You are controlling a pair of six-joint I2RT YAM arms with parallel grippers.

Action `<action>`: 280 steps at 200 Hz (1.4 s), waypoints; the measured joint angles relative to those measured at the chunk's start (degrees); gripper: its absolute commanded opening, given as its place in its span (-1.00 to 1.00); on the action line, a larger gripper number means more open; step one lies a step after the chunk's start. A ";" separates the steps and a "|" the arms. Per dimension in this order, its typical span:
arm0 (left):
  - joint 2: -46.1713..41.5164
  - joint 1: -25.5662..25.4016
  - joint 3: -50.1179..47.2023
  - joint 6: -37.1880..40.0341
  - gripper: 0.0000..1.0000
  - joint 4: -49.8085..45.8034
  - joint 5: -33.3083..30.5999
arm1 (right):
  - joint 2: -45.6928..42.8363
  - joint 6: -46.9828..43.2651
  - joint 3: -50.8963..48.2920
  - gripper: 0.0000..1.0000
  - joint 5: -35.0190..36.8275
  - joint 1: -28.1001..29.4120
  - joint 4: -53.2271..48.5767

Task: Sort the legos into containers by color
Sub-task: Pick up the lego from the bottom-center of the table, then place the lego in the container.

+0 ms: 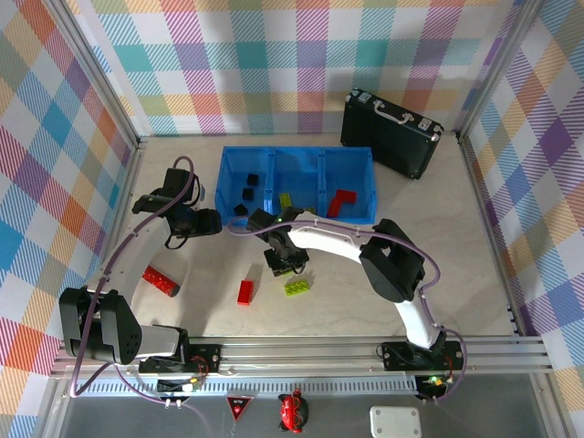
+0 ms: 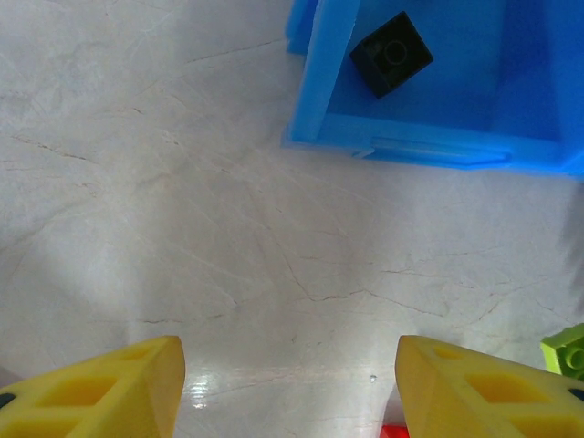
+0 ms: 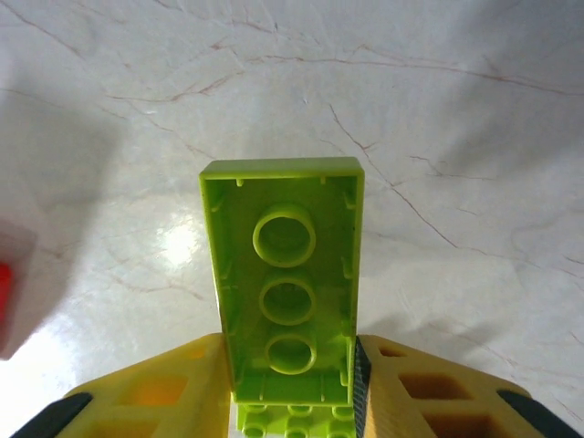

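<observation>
Top view. Blue tray (image 1: 297, 151) at the far middle of the bench (image 1: 456, 274), three containers side by side: black legos (image 1: 246, 196) in the left one, sorted lime lego (image 1: 286, 199) in the middle, sorted red lego (image 1: 342, 201) in the right, one colour per container. Speckled red cylinder (image 1: 160, 280) near the left arm; loose red lego (image 1: 245, 291) mid-bench, not yet sorted. Right gripper (image 1: 286, 266) pointed down just in front of the tray, held lime lego (image 1: 297, 286) at its tips. Left gripper (image 1: 208, 222) beside the tray's left end, clear of the other arm's working space. Black case (image 1: 391, 130) at the far right, no part of the sort.

Left wrist view. Left gripper (image 2: 287, 392) released, fingers (image 2: 100, 392) well apart, bare bench between, nothing grasped; probably free for the next pick. Corner of the blue tray (image 2: 319, 91) above, one black lego (image 2: 392, 53) inside.

Right wrist view. Right gripper (image 3: 287, 365) clenched on the held lime lego (image 3: 285, 265), hollow underside toward the camera, gripped by its long sides for a steady carry. Lifted or touching the bench: cannot tell. Likely destination: middle container.
</observation>
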 measured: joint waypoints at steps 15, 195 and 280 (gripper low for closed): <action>0.00 0.00 0.00 0.00 0.25 0.00 0.22 | -1.01 0.00 1.09 -0.25 0.20 -0.33 -0.55; 1.01 0.04 -0.11 0.00 0.24 0.15 0.96 | 6.56 0.00 23.12 -0.31 3.10 -13.18 -1.07; 1.38 0.04 -0.11 0.00 0.23 0.17 0.83 | 17.42 -3.52 32.65 -0.30 3.08 -19.74 -2.91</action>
